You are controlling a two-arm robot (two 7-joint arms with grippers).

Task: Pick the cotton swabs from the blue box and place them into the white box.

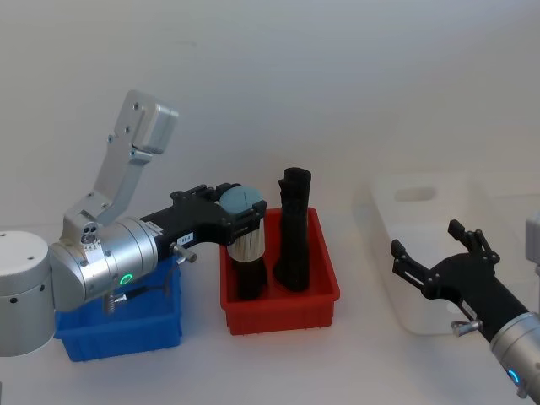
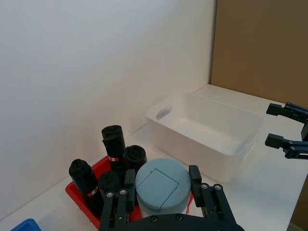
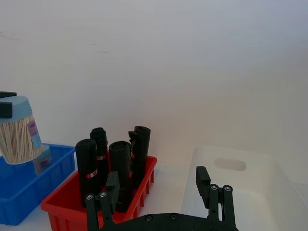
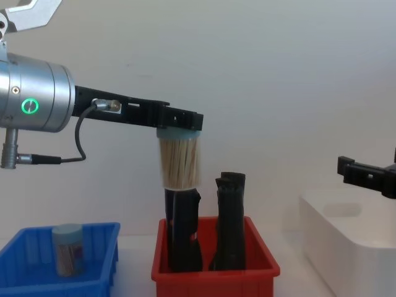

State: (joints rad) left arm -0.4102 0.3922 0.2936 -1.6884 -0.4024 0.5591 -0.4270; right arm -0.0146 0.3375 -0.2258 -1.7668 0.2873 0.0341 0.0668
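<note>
Carrying step: the left gripper (image 1: 240, 205) grips one jar of cotton swabs (image 4: 179, 162) by its lid, above the red bin (image 1: 278, 310) at mid-table. Next it needs to hold still for the right gripper to take the jar, then release. The right gripper (image 1: 429, 238) hangs wide open near the white box.

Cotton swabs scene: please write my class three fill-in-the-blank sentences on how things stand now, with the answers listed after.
Over the red bin, the left gripper grips a cotton swabs jar by its ___.
Inside, the white box is ___.
The right gripper hovers near the white box with its fingers ___.
Missing words: lid; empty; open.
</note>
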